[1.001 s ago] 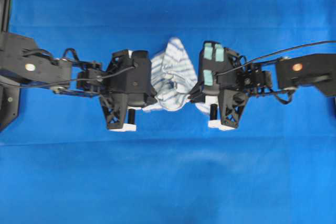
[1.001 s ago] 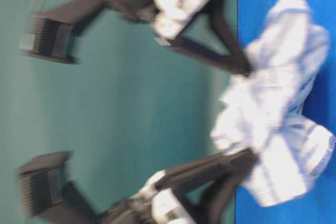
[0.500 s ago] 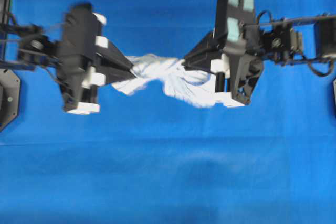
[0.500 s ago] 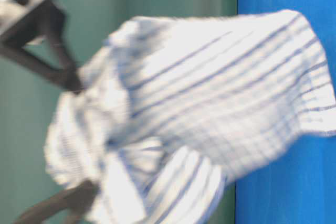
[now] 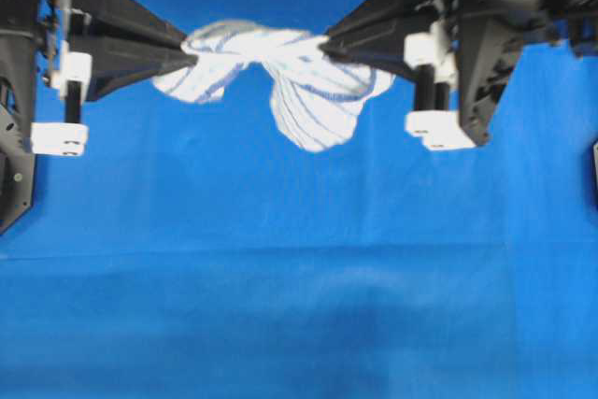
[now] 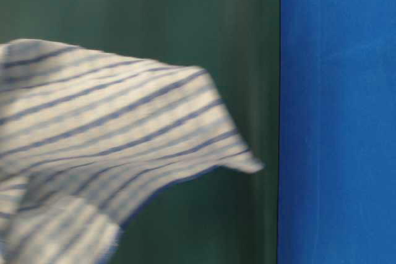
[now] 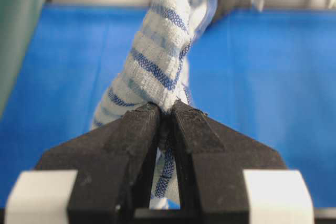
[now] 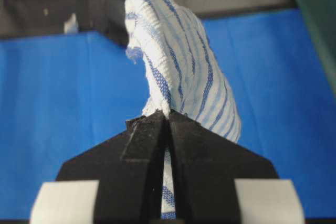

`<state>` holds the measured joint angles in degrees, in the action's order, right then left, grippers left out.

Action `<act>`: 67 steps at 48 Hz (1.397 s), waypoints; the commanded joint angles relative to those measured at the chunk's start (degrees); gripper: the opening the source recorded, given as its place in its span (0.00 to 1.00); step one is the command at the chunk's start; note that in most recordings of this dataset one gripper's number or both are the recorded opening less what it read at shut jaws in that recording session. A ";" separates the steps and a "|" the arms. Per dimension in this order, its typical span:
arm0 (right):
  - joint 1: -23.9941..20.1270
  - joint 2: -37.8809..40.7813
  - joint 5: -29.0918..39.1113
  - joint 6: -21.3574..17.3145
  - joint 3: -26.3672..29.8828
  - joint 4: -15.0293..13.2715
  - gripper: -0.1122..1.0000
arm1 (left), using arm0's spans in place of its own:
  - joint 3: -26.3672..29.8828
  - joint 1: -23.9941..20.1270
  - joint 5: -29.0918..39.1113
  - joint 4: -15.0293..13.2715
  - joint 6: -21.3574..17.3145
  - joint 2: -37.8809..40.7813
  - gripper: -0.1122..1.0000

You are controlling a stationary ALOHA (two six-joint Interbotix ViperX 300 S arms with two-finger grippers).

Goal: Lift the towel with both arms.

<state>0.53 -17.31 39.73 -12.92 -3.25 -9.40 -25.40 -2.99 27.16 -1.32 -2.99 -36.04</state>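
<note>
Since a moment ago both arms have swung up and apart, and the towel point(image 5: 280, 72) has gone from a bunched heap on the cloth to a twisted band stretched between them, clear of the blue tablecloth point(image 5: 299, 277). From overhead, the left gripper point(image 5: 187, 47) now sits near the top left with its black fingers pointing inward, and the right gripper point(image 5: 327, 44) mirrors it from the top right. Each one is pinching an end of the towel: in the left wrist view the two fingers point(image 7: 131, 145) are pressed close with striped fabric squeezed up out of the narrow gap, and in the right wrist view the fingers point(image 8: 152, 145) are closed tight the same way, the cloth rising in a rope toward the other arm. The towel is pulled fairly taut along its top edge, while a loose fold droops below the middle, closer to the right side. At table level the towel point(image 6: 111, 153) fills the lower left of the picture, blurred, hanging in the air against the dark green background, with the blue cloth off to the right and not touching it
</note>
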 commanded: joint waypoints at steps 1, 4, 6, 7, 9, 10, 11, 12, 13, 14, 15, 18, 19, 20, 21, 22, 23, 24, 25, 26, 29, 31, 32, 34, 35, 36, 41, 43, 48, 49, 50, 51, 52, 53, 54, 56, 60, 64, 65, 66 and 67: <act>0.09 -1.76 0.35 0.18 2.29 -0.44 0.12 | 2.20 -0.26 0.26 0.00 -0.18 -0.53 0.15; 0.09 -1.85 0.26 0.26 2.46 -0.44 0.12 | 2.46 -0.26 0.26 0.00 -0.18 -0.26 0.15; 0.09 -1.85 0.35 0.26 2.46 -0.44 0.12 | 2.55 -0.26 0.18 0.09 -0.26 -0.18 0.15; 0.09 -1.85 0.35 0.35 2.46 -0.44 0.12 | 2.55 -0.26 0.09 0.09 -0.26 -0.09 0.15; 0.09 -1.76 0.44 0.44 2.46 -0.44 0.12 | 2.64 -0.26 0.00 0.18 -0.26 0.00 0.15; 0.09 -1.85 0.53 0.62 2.46 -0.44 0.12 | 2.64 -0.26 -0.18 0.18 -0.26 0.00 0.15; 0.09 -1.76 0.62 0.62 2.46 -0.44 0.12 | 2.64 -0.26 -0.26 0.18 -0.26 0.00 0.15; 0.09 -1.85 0.70 0.70 2.46 -0.44 0.12 | 2.64 -0.26 -0.44 0.18 -0.26 0.00 0.15; 0.09 -1.76 0.79 0.70 2.46 -0.44 0.12 | 2.64 -0.26 -0.62 0.18 -0.35 0.00 0.15; 0.09 -1.76 0.88 0.79 2.46 -0.44 0.12 | 2.64 -0.26 -0.70 0.26 -0.35 0.00 0.15; 0.09 -1.76 0.88 0.88 2.46 -0.44 0.12 | 2.64 -0.26 -0.70 0.26 -0.35 0.00 0.15; 0.09 -1.58 1.05 1.23 2.37 -0.44 0.12 | 2.55 -0.26 -0.62 0.18 -0.35 0.09 0.15; 0.09 -1.58 1.05 1.32 2.37 -0.44 0.12 | 2.55 -0.26 -0.62 0.26 -0.35 0.09 0.15; 0.09 -1.49 1.05 1.41 2.29 -0.44 0.12 | 2.55 -0.26 -0.62 0.26 -0.35 0.09 0.15; 0.09 -1.41 1.05 1.49 2.20 -0.44 0.12 | 2.55 -0.26 -0.70 0.26 -0.35 0.09 0.15; 0.09 -1.32 1.05 1.49 2.11 -0.44 0.12 | 2.55 -0.26 -0.70 0.26 -0.35 0.09 0.15; 0.09 -1.32 1.05 1.49 2.11 -0.44 0.12 | 2.55 -0.26 -0.70 0.26 -0.35 0.09 0.15; 0.09 -1.14 1.05 1.49 2.02 -0.44 0.12 | 2.55 -0.35 -0.79 0.26 -0.35 0.09 0.15; 0.09 -1.05 1.05 1.58 2.02 -0.44 0.12 | 2.55 -0.35 -0.79 0.26 -0.35 0.09 0.15; 0.09 -0.97 1.05 1.58 2.02 -0.44 0.12 | 2.55 -0.53 -0.88 0.18 -0.26 0.18 0.15; 0.09 -0.70 1.05 1.76 1.93 -0.44 0.12 | 2.46 -0.70 -0.79 0.26 -0.26 0.26 0.15; 0.09 -0.53 1.05 2.02 2.02 -0.44 0.12 | 2.37 -0.79 -0.88 0.26 -0.26 0.26 0.16; 0.18 -0.53 1.05 2.11 2.02 -0.44 0.12 | 2.37 -0.70 -0.88 0.26 -0.26 0.35 0.16; 0.35 -0.44 0.97 2.11 2.02 -0.44 0.12 | 2.37 -0.70 -0.79 0.18 -0.18 0.35 0.17; 0.44 -0.44 0.97 2.20 2.02 -0.44 0.12 | 2.37 -0.79 -0.97 0.26 -0.18 0.35 0.20; 0.53 -0.44 0.97 2.20 2.02 -0.44 0.12 | 2.29 -0.70 -1.05 0.26 -0.18 0.35 0.23; 0.79 -0.44 1.05 2.11 1.93 -0.44 0.13 | 2.29 -0.70 -1.76 0.26 -0.18 0.35 0.50; 0.79 -0.35 1.05 1.93 1.93 -0.44 0.22 | 2.29 -0.70 -1.85 0.26 -0.18 0.35 0.62; 0.79 -0.26 1.14 1.93 1.67 -0.79 0.50 | 2.11 -0.70 -2.11 0.26 -0.18 0.35 0.86; 0.79 -0.26 1.14 1.93 1.58 -0.97 0.56 | 2.11 -0.70 -2.11 0.26 -0.18 0.35 0.89; 0.79 -0.26 1.23 1.85 1.49 -1.14 0.61 | 2.11 -0.70 -2.11 0.18 -0.09 0.35 0.90; 0.79 -0.26 1.32 1.67 1.41 -1.41 0.65 | 2.02 -0.70 -2.11 0.18 -0.09 0.35 0.90; 0.79 -0.26 1.41 1.49 1.32 -1.58 0.68 | 2.02 -0.70 -2.11 0.18 -0.09 0.35 0.90; 0.79 -0.26 1.41 1.32 1.23 -1.85 0.71 | 1.93 -0.70 -2.11 0.18 -0.09 0.35 0.89; 0.88 -0.26 1.49 1.32 1.14 -2.11 0.72 | 1.76 -0.70 -2.11 0.18 -0.09 0.44 0.89; 0.88 -0.26 1.76 1.32 0.97 -2.29 0.70 | 1.58 -0.70 -2.11 0.18 0.00 0.44 0.89; 0.88 -0.26 2.37 1.23 0.53 -2.29 0.67 | 1.14 -0.70 -2.11 0.18 0.18 0.62 0.89; 0.88 -0.26 2.90 0.88 -0.35 -2.11 0.68 | 0.53 -0.18 -2.29 0.18 0.26 1.05 0.89; 0.79 -0.26 2.99 0.70 -0.79 -2.02 0.68 | 0.26 -0.09 -2.46 0.09 0.26 1.14 0.89; 0.70 -0.26 2.99 0.44 -1.14 -2.11 0.68 | 0.00 0.09 -2.64 0.09 0.26 1.41 0.89; 0.53 -0.26 2.99 0.09 -1.67 -2.02 0.68 | -0.35 0.26 -2.90 0.09 0.26 1.67 0.89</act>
<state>1.32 -17.14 42.71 -12.39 -4.48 -11.43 -25.75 -3.43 25.22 -1.14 -2.64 -34.89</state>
